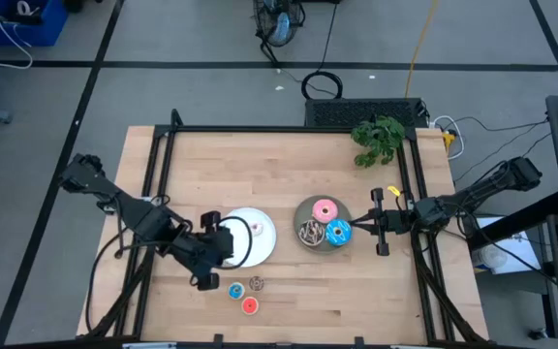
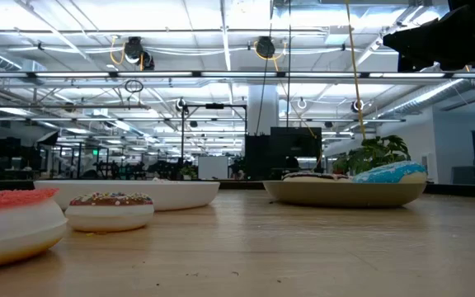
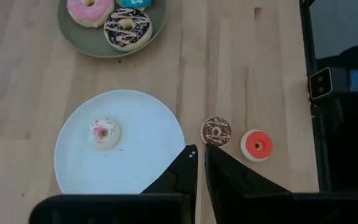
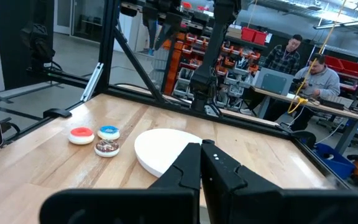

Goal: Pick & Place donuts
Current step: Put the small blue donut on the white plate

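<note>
A tiny white donut (image 3: 104,132) is lying flat on the white plate (image 3: 142,134); the left gripper (image 3: 199,155), nearly closed, is holding nothing.

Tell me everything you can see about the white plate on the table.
The white plate is round, plain and smooth, like plastic or ceramic, with a shallow raised rim. It sits flat on the wooden table, left of the grey plate. One tiny white donut with reddish sprinkles lies flat on it, off-centre; the rest of its surface is bare. The left hand hangs over its left edge. Three tiny donuts lie on the table just beyond its near rim, apart from it.
</note>
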Controlling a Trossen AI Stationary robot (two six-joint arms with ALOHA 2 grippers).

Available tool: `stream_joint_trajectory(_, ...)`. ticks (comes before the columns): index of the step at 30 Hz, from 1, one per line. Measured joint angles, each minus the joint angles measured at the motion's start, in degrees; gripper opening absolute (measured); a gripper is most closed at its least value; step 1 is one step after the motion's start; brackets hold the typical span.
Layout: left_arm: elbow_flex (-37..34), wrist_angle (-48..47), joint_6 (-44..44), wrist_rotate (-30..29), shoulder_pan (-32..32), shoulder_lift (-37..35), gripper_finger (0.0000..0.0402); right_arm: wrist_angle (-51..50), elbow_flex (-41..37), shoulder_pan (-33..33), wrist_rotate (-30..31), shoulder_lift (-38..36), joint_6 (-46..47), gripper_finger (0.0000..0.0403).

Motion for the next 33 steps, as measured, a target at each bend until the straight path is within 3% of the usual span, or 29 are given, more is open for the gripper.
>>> stream_joint_trajectory(10,0.0,4.7,-4.8,-3.2,-1.8,0.0,0.0035,0.0,0.0,0.0,0.0,0.0,0.0,0.0)
stream_joint_trajectory(22,0.0,5.6,-2.2,-3.1,-2.7,0.2,0.0035,0.0,0.0,0.0,0.0,0.0,0.0,0.0)
stream_joint_trajectory(33,-0.1,5.9,4.8,-1.2,-3.6,7.9,0.0035,-0.1,0.0,0.0,0.0,0.0,1.0,0.0)
